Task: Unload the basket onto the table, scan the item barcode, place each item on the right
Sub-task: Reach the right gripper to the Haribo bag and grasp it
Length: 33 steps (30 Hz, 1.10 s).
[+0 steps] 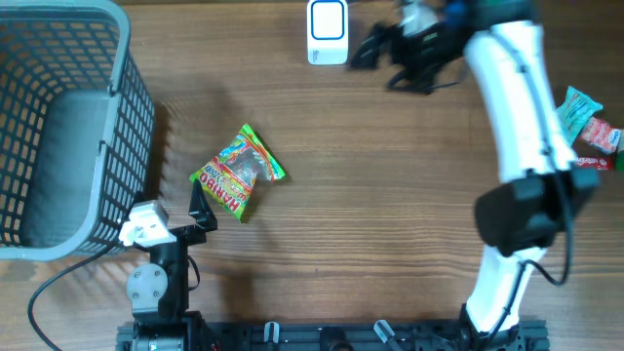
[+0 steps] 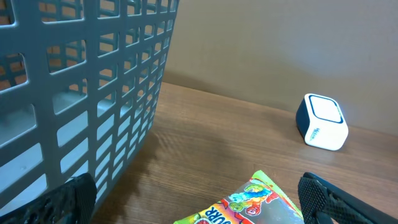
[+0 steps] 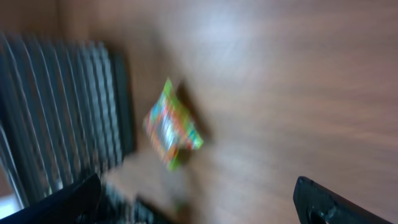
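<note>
The item, a green and orange Haribo gummy bag [image 1: 237,173], lies flat on the wooden table right of the basket. My left gripper [image 1: 202,210] is open just in front of it, and the bag [image 2: 249,202] lies below and ahead of its spread fingers [image 2: 336,199] without touching them. The white barcode scanner [image 1: 328,31] stands at the table's far edge, also visible as a small white scanner [image 2: 321,121]. My right gripper [image 1: 387,58] hangs open and empty just right of the scanner. Its wrist view is blurred and shows the bag [image 3: 169,124] far off beyond the open right gripper [image 3: 196,205].
A grey mesh basket [image 1: 127,97] fills the left side, its wall [image 2: 93,93] close beside my left gripper. Four more snack packs [image 1: 588,122] lie at the right edge, behind the right arm [image 1: 522,107].
</note>
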Tool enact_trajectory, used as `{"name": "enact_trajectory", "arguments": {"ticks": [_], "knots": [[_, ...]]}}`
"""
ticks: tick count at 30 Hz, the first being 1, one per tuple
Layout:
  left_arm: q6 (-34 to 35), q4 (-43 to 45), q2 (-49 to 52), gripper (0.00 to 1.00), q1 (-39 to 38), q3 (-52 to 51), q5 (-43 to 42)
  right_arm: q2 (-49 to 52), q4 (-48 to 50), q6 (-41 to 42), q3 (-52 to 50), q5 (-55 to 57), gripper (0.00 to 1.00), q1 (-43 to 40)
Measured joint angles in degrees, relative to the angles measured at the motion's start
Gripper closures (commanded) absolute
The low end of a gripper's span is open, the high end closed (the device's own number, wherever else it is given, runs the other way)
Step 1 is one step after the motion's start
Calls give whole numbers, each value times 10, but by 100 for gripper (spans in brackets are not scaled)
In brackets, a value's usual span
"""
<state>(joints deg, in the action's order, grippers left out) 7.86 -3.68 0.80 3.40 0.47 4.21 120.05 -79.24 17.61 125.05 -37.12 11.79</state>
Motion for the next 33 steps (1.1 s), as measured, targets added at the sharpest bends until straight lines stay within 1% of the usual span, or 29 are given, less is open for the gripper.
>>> {"name": "enact_trajectory", "arguments": {"ticks": [1,2,3,4,5,7,8,9,10,11,12,14,16,18,22,26,28,29,30,31,32,33], "knots": [[0,0,0,0,0,0,0,8,2,17,-17,2,0,37],[0,0,0,0,0,0,0,12,5,54,-32,9,0,69],[0,0,0,0,0,0,0,13,6,100,-48,16,0,100],[0,0,0,0,0,0,0,13,9,172,-68,26,1,140],[0,0,0,0,0,0,0,13,27,230,-85,31,7,172],[0,0,0,0,0,0,0,14,88,349,-119,36,7,228],[0,0,0,0,0,0,0,14,135,413,-141,43,7,253],[0,0,0,0,0,0,0,14,154,469,-150,45,7,261],[0,0,0,0,0,0,0,15,188,503,-173,53,7,279],[0,0,0,0,0,0,0,15,243,586,-217,63,7,292],[0,0,0,0,0,0,0,15,271,628,-244,69,7,296],[0,0,0,0,0,0,0,16,344,668,-283,78,7,301],[0,0,0,0,0,0,0,17,394,697,-311,94,7,307],[0,0,0,0,0,0,0,17,411,711,-320,105,6,315],[0,0,0,0,0,0,0,20,441,725,-321,136,7,338],[0,0,0,0,0,0,0,49,525,721,-321,161,7,358],[0,0,0,0,0,0,0,69,541,719,-321,167,8,361],[0,0,0,0,0,0,0,82,543,718,-321,171,13,361],[0,0,0,0,0,0,0,90,546,719,-320,169,28,360],[0,0,0,0,0,0,0,92,544,713,-318,176,57,359],[0,0,0,0,0,0,0,94,542,714,-318,183,71,359],[0,0,0,0,0,0,0,94,540,709,-318,186,78,359]]}}
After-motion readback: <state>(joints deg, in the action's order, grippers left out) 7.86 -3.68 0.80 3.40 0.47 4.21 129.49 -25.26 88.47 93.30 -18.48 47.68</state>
